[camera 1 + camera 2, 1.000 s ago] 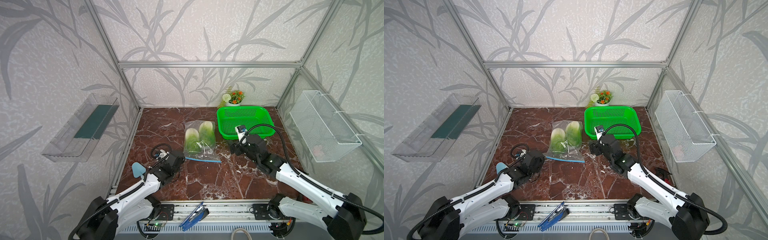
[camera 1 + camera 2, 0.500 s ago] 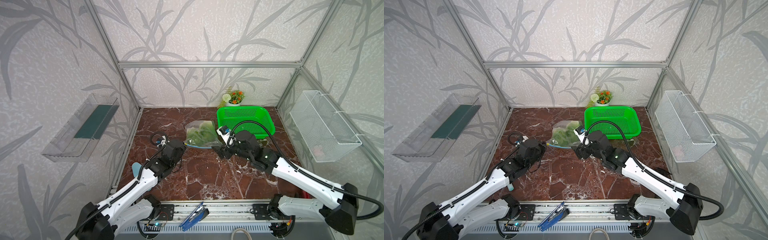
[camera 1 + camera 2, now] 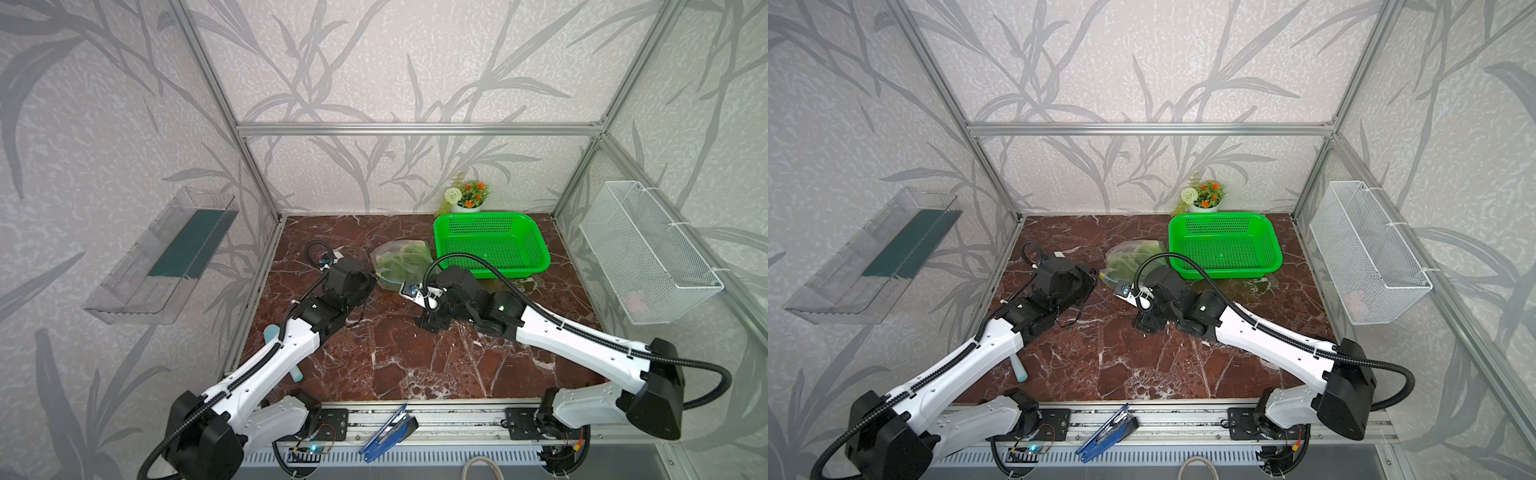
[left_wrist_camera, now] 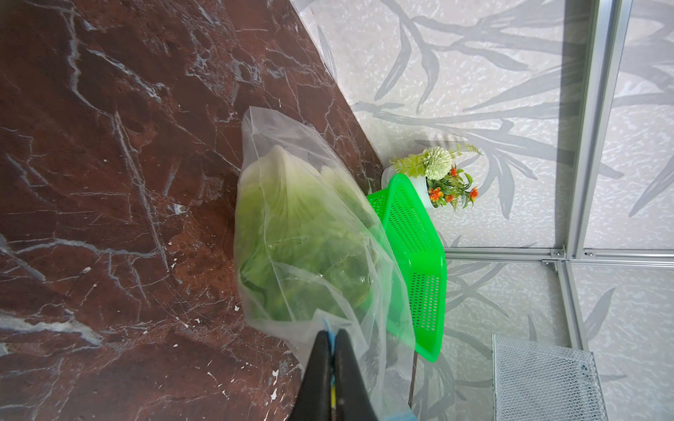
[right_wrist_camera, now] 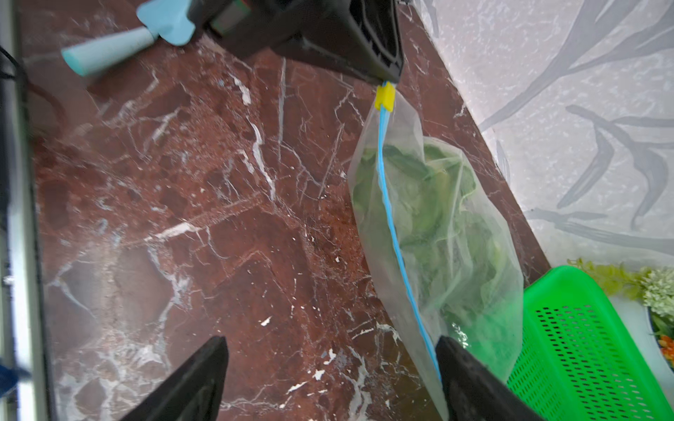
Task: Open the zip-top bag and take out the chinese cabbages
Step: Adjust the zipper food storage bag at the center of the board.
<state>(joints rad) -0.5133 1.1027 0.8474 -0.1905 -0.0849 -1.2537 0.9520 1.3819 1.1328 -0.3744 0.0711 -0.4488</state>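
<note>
The zip-top bag (image 3: 400, 261) (image 3: 1128, 258) stands bunched on the marble beside the green basket, its zip edge lifted. Through the clear plastic I see the chinese cabbages (image 4: 291, 233) (image 5: 430, 211), white at one end and leafy green at the other. My left gripper (image 4: 331, 340) (image 3: 373, 277) is shut on the bag's corner, pinching the blue zip strip (image 5: 395, 248) right at the yellow slider (image 5: 384, 96). My right gripper (image 5: 330, 350) stands wide open high over the table. One of its fingers (image 5: 463, 368) is against the other end of the zip strip; nothing is between the jaws.
A green perforated basket (image 3: 536, 249) sits at the back right, with a small potted plant (image 3: 467, 197) behind it. A wire basket (image 3: 648, 257) hangs on the right wall and a clear shelf (image 3: 166, 257) on the left. A light-blue tool (image 5: 109, 49) lies under the left arm.
The bag lay flat with the left gripper already shut on its zip corner and the right one away from it. The right arm moved in; the left gripper kept hold of the slider corner and raised the zip edge, bunching the bag backward. The right gripper stayed open.
</note>
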